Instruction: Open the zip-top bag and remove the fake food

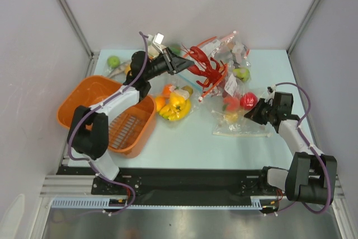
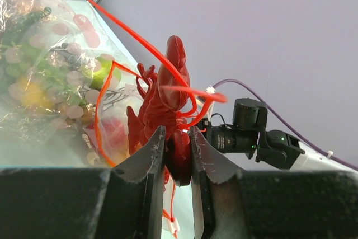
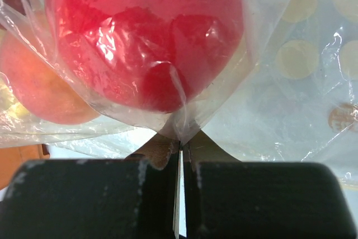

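The left fingers (image 1: 179, 63), parted only as far as the toy's width, pinch a claw of the dark-red lobster (image 2: 169, 90). It is lifted off the bench (image 1: 196, 132) near the far edge, with the orange-red zip strip looping around it. The zip-top bag (image 1: 240, 124) lies crumpled toward the bench's right edge, a red apple (image 3: 145, 37) inside. The right fingers (image 3: 180, 148) are pressed fully together on a fold of the bag's plastic just under that apple.

The lobster (image 1: 208, 70) is dark red, the pale-dotted bag (image 3: 302, 54) clear.
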{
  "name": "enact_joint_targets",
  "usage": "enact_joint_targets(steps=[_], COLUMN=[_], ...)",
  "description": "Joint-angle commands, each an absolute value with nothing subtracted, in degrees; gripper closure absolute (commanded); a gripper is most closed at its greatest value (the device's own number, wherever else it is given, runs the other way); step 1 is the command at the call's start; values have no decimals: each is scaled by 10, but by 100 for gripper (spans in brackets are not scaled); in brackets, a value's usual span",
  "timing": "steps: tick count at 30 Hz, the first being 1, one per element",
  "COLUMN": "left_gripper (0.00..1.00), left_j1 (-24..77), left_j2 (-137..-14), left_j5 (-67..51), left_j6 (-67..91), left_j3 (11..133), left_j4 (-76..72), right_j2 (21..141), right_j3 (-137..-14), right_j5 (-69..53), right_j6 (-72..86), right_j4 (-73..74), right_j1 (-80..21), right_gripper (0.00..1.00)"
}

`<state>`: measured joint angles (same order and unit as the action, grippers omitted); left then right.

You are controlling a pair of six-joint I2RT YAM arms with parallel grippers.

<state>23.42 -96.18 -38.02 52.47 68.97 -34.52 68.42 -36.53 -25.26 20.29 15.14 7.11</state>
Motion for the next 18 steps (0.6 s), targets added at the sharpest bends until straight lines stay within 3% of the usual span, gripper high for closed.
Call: enact_joint_targets(steps=[1, 18], left_gripper=[100, 100], left_j1=[248, 249], left_j2=[-964, -954], left_j5=[-375, -370], left_j6=[545, 568], left_j3=[726, 758], left_j4=[-407, -424], right_j2=[672, 669], right_j3=[-367, -363], right_j5=[-251, -245], right_j6=[194, 191], right_j4=[139, 143], right_j1=[74, 74], right_gripper=[100, 100])
